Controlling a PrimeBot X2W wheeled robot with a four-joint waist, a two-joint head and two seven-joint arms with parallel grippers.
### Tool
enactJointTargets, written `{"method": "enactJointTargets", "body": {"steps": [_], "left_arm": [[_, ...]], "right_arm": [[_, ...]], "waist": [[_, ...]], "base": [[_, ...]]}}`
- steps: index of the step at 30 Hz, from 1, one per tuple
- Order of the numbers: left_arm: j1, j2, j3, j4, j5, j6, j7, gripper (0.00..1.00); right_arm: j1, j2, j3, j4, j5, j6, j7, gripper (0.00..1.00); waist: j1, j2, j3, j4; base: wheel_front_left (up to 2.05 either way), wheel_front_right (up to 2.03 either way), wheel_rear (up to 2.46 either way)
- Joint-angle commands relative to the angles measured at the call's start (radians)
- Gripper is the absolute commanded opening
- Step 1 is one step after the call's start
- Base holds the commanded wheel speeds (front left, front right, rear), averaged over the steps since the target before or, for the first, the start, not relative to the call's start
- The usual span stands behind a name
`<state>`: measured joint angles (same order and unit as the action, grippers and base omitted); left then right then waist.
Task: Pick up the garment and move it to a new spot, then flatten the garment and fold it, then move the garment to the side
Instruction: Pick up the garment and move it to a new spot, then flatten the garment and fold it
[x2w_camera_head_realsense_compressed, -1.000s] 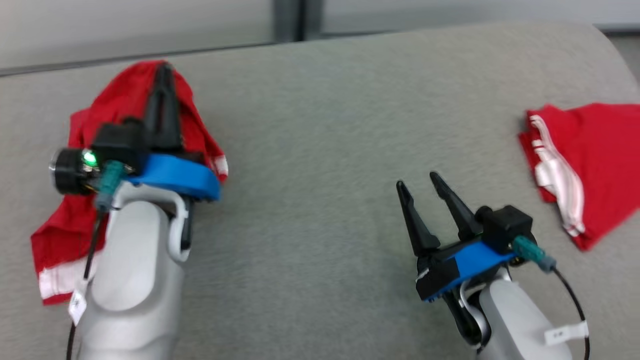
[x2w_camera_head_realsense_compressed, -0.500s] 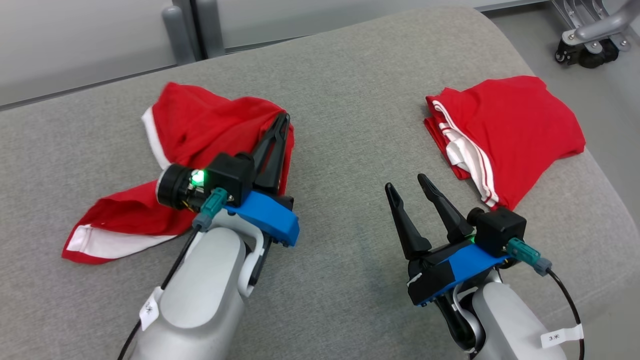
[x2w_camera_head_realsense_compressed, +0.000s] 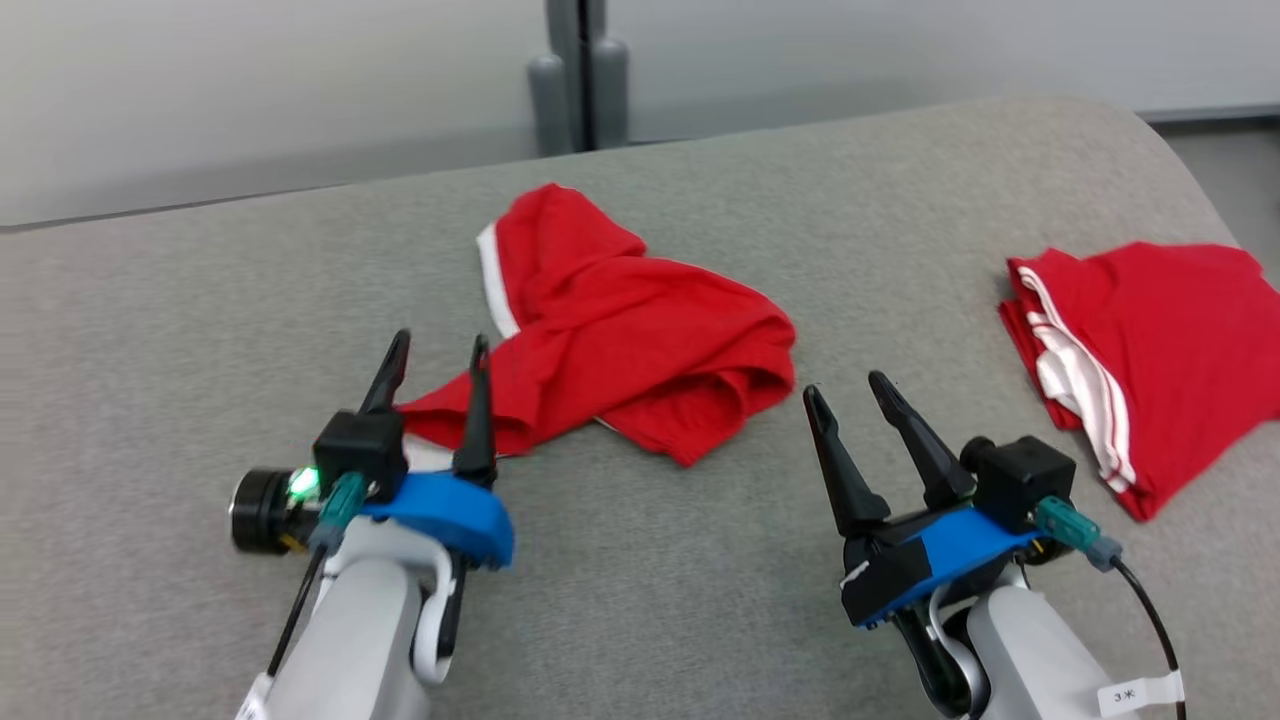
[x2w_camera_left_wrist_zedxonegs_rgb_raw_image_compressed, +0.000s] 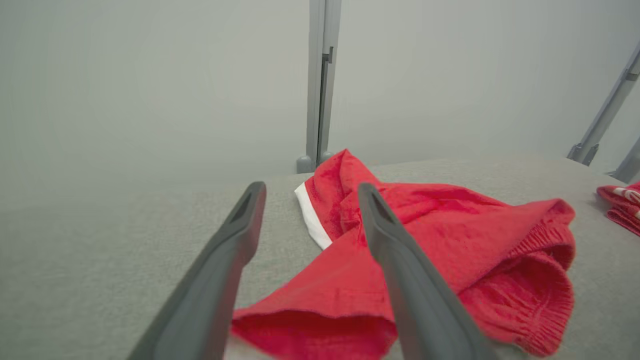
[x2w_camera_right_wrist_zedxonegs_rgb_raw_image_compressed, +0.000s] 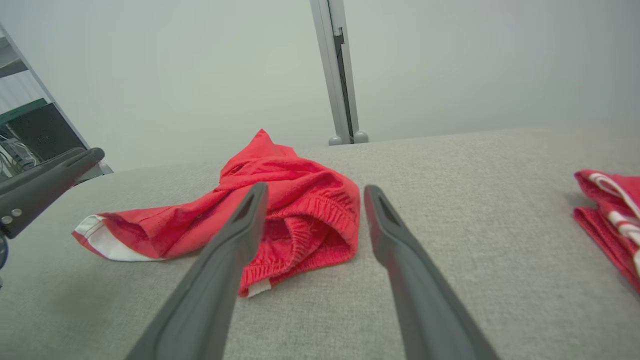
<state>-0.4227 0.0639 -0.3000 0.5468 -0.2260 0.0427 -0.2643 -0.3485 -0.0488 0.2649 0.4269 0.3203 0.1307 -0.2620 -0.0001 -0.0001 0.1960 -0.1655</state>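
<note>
Lying crumpled on the grey woven surface (x2w_camera_head_realsense_compressed: 200, 300), the garment (x2w_camera_head_realsense_compressed: 640, 320) is red knit cloth with a white hem band and a ribbed, gathered waistband. It forms a rumpled heap with one long flat tail.

Left gripper (x2w_camera_head_realsense_compressed: 440, 345): the two long, dark, tapered fingers are spread wide and grip nothing. The tail of the garment, ending in the white hem, lies between these fingers near their base. The heap extends ahead of them and out past the right-hand finger. Contact between that finger and the cloth cannot be determined.

Right gripper (x2w_camera_head_realsense_compressed: 845, 388): fingers equally wide apart, nothing held. The heap lies ahead and to the left of its left finger, near but apart, with the waistband opening turned toward the fingertips. A folded garment (x2w_camera_head_realsense_compressed: 1150, 350), red with white stripes, lies to the right of the right finger, well apart.

Both pale forearms reach forward side by side. Each gripper sits low over the surface, fingers pointing away from the robot. A grey post (x2w_camera_head_realsense_compressed: 580, 70) stands beyond the far edge.
</note>
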Motion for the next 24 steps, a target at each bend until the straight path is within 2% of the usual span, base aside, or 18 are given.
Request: {"method": "enactJointTargets", "body": {"steps": [1, 9, 14, 24], "left_arm": [[0.039, 0.008, 0.029, -0.015, 0.012, 0.009, 0.0, 1.0], [0.233, 0.007, 0.172, -0.058, 0.049, 0.034, 0.0, 1.0], [0.336, -0.002, 0.252, -0.103, 0.054, 0.049, 0.0, 1.0], [0.401, -0.013, 0.275, -0.129, 0.07, 0.034, 0.0, 1.0]], "right_arm": [[0.02, -0.004, -0.008, 0.005, -0.005, 0.0, -0.004, 1.0], [0.085, -0.004, -0.045, 0.041, -0.005, 0.0, -0.004, 1.0], [0.123, -0.004, -0.06, 0.061, 0.005, 0.0, -0.004, 1.0], [0.156, -0.004, -0.078, 0.067, -0.011, 0.0, -0.004, 1.0]], "waist": [[0.0001, 0.0001, -0.01, 0.022], [0.0001, 0.0001, -0.1, 0.091], [0.0001, 0.0001, -0.147, 0.102], [0.0001, 0.0001, -0.169, 0.117]], "base": [[0.0, 0.0, 0.0], [0.0, 0.0, 0.0], [0.0, 0.0, 0.0], [0.0, 0.0, 0.0]]}}
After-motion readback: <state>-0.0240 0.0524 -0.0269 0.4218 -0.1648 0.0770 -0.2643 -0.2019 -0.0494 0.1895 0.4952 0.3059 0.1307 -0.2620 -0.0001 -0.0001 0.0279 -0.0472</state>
